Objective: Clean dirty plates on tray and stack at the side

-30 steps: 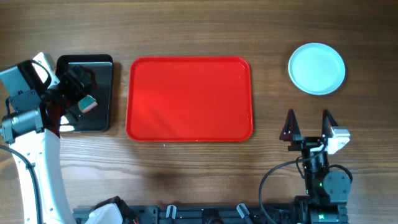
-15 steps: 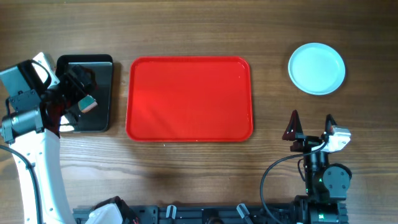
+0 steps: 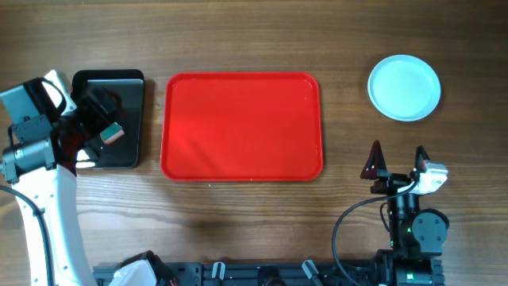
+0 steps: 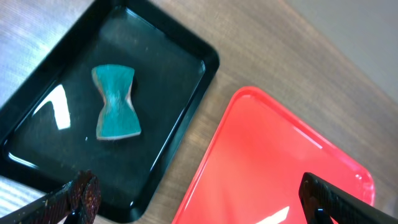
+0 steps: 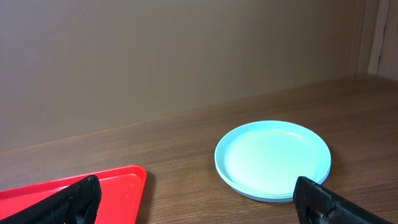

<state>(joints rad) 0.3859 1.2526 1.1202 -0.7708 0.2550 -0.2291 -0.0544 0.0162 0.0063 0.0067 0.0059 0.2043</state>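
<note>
The red tray [image 3: 242, 127] lies mid-table with nothing on it; it also shows in the left wrist view [image 4: 280, 168] and the right wrist view [image 5: 62, 193]. A single pale blue plate sits on the wood at the far right, and no smears show on it. My left gripper [image 3: 94, 119] [image 4: 202, 202] is open and empty over the black tray. My right gripper [image 3: 395, 161] [image 5: 202, 202] is open and empty, near the front edge, short of the plate.
A glossy black tray [image 3: 131, 119] [image 4: 186, 74] stands left of the red tray. A teal sponge [image 3: 112, 134] [image 4: 115, 111] lies in it. Bare wood separates the red tray from the plate.
My right gripper has drawn back a little toward the front edge and stopped. The left arm, tray and plate have hardly moved.
</note>
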